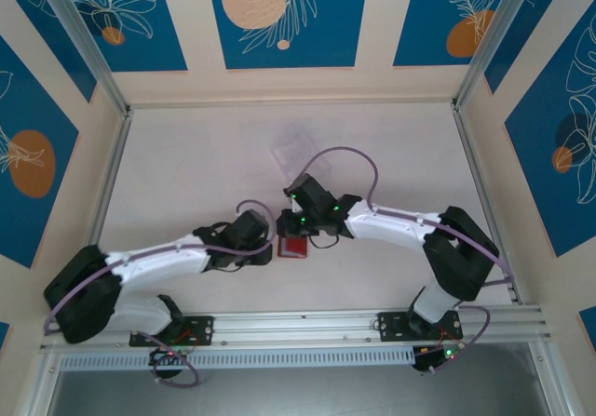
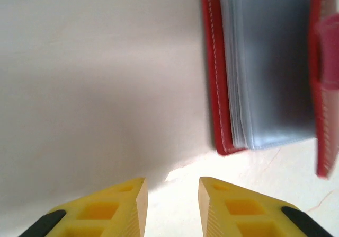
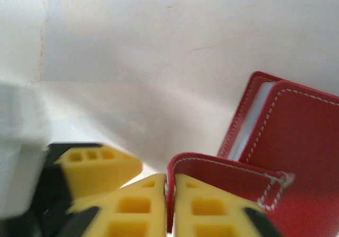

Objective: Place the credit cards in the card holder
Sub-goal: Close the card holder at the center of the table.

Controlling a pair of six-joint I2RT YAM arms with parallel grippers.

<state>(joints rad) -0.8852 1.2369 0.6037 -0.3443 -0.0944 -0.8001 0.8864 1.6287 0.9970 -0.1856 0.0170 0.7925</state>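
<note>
The red card holder (image 1: 296, 247) lies open on the table between my two arms. Its clear grey sleeves face up in the left wrist view, at the upper right, inside the card holder's red cover (image 2: 210, 62). My right gripper (image 3: 170, 176) is shut on the red stitched snap tab (image 3: 228, 170) and holds one cover (image 3: 296, 136) up off the sleeves. It comes in from the right above the holder, as the right gripper (image 1: 291, 222) in the top view shows. My left gripper (image 2: 172, 184) stands open just left of the holder, nothing between its fingers (image 2: 127, 200). The credit cards are hidden.
A clear plastic slotted rack (image 1: 296, 146) stands behind the card holder, toward the back of the table; it appears as a faint pale rack (image 3: 16, 147) in the top view. One of the left gripper's yellow fingers (image 3: 98, 168) sits close beside my right fingers.
</note>
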